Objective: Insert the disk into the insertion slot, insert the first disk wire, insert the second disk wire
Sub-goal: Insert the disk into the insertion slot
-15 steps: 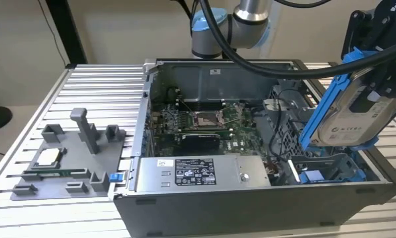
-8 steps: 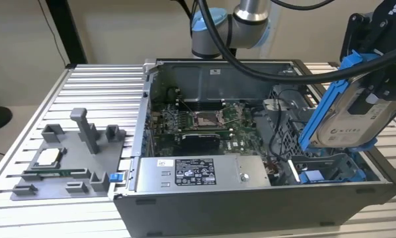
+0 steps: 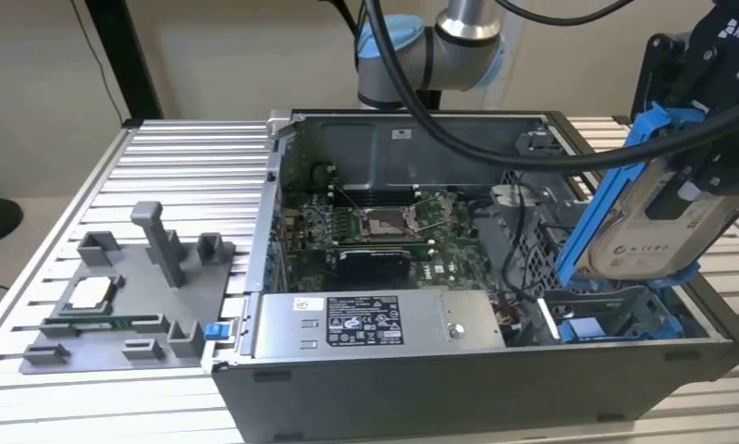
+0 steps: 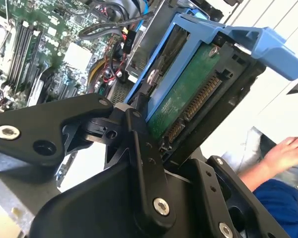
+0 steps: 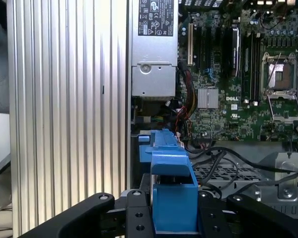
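- Ribbed metal surface [image 3: 184,157]: carries an open computer case [image 3: 468,393], lid off so the interior is reachable from above.
- Disk [image 3: 659,217]: silver-grey drive in a blue carrier, hanging above the case and steeply tilted. Its lower end is just over the insertion slot [image 3: 609,310] and not yet in it. The tilt seemingly aims it at the bay's blue guides.
- Claw [image 5: 175,218]: clenched on the disk's carrier, one finger on each side.
- Connector [image 4: 198,99]: on the disk's edge, bare, no wire plugged in.
- Power supply box [image 3: 369,324]: inside the case along its near wall, beside the slot. White label, print not recorded.
- Grey fixture [image 3: 122,305]: outside the case, at the exterior view's left, untouched.
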Controlling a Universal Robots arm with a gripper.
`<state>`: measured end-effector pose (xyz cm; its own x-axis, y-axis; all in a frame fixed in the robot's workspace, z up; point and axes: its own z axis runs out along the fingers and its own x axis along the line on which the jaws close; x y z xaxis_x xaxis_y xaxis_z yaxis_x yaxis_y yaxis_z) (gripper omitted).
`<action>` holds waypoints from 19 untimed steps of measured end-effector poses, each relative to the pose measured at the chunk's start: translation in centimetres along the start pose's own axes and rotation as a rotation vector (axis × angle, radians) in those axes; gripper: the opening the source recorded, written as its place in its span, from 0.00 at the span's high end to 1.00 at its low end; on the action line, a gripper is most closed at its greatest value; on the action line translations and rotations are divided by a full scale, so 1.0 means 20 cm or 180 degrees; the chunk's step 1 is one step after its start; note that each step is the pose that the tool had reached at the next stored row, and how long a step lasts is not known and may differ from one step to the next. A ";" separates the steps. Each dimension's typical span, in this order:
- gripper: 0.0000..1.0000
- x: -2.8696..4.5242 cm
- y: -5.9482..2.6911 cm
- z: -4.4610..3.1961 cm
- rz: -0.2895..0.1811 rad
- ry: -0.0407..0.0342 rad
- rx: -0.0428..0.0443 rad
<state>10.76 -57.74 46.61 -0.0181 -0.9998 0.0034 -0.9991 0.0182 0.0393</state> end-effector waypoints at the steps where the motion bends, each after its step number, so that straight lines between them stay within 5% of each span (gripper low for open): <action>1: 1.00 0.000 0.000 0.001 0.0000 0.0000 0.0000; 19: 1.00 0.001 -0.008 0.020 0.0000 -0.0001 0.0000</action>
<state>10.90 -57.77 46.20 -0.0180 -0.9998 0.0031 -0.9991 0.0181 0.0393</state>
